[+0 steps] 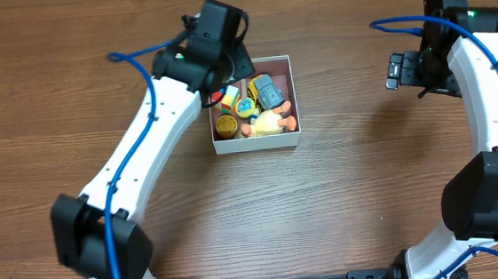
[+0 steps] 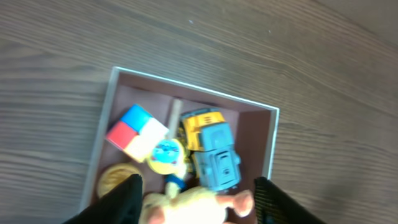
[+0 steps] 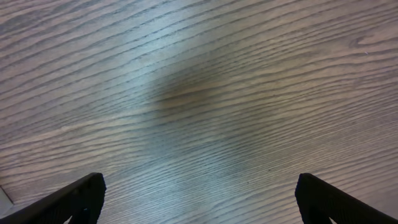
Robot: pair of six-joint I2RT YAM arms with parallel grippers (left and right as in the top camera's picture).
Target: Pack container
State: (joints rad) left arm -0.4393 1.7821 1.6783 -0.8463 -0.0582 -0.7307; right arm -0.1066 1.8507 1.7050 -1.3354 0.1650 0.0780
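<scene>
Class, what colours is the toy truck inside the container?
Truck: blue and yellow; left wrist view.

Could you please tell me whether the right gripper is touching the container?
Apart. The overhead view shows the right gripper far to the right of the container, bare table between them; its wrist view shows wood and just a pale corner of the container at the lower left edge.

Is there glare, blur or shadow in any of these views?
Overhead: sharp except for the blurred left arm, evenly lit. Left wrist: the container slightly soft, the left hand's fingers dark and blurred. Right wrist: pale glare on the table, with a dim shadow patch in the middle.
</scene>
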